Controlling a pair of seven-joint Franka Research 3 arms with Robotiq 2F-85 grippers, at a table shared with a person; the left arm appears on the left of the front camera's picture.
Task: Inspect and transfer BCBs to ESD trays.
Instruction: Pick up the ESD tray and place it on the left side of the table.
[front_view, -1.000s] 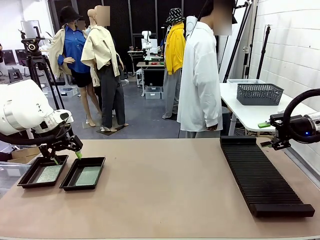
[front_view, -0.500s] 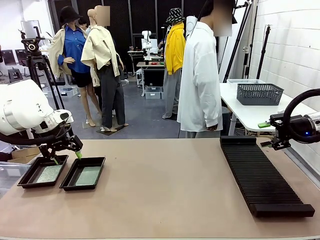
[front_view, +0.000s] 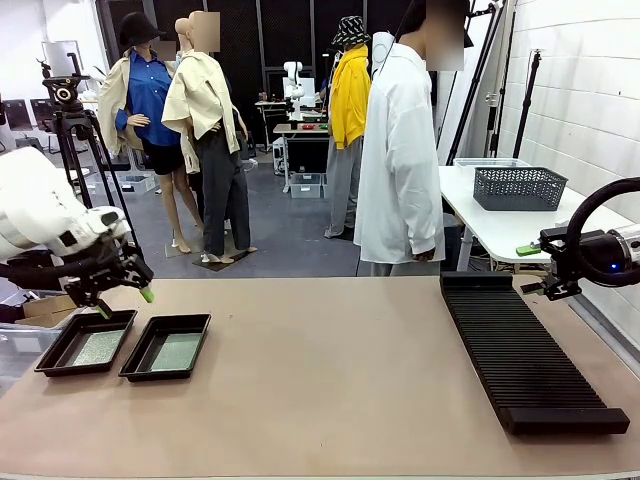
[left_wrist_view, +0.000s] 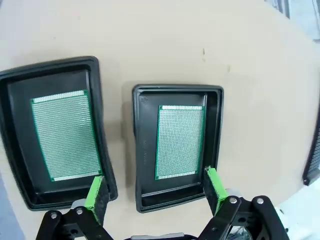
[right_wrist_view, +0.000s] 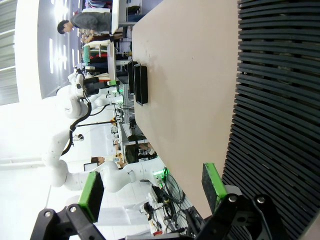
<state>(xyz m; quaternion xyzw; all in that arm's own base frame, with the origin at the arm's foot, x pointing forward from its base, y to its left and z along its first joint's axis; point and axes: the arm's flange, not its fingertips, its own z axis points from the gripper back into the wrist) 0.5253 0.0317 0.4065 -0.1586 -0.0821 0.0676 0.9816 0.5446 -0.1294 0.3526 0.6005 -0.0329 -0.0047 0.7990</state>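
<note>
**Two boards lie in their trays as left arm hangs above them**

Near the table's left edge, two black ESD trays sit side by side, just apart, their long axes running near to far. The left tray (front_view: 85, 341) and the right tray (front_view: 166, 346) each hold one green PCB lying flat on the floor, long axis along the tray's own. In the left wrist view the one board (left_wrist_view: 66, 135) fills most of its tray's floor and the other board (left_wrist_view: 180, 142) leaves a wider black margin on one long side, where faint embossed lettering is too small to read. Neither board touches a rim.

Above the far edge of the left tray, the left gripper (front_view: 122, 303) hangs clear of the trays, its green-padded fingers spread wide with nothing between them; from its own camera the pads frame the nearer ends of both trays.

The tan table (front_view: 330, 390) lies bare and open from the trays across the middle to the long black slotted rack (front_view: 520, 360) at the right, which runs near to far and stops short of the near edge.

At the far right, off the table's side, the right gripper (right_wrist_view: 152, 187) is held above the rack's edge, fingers wide apart and empty.

Beyond the far edge, a person in a white coat (front_view: 400, 150) stands by the rack's far end.
</note>
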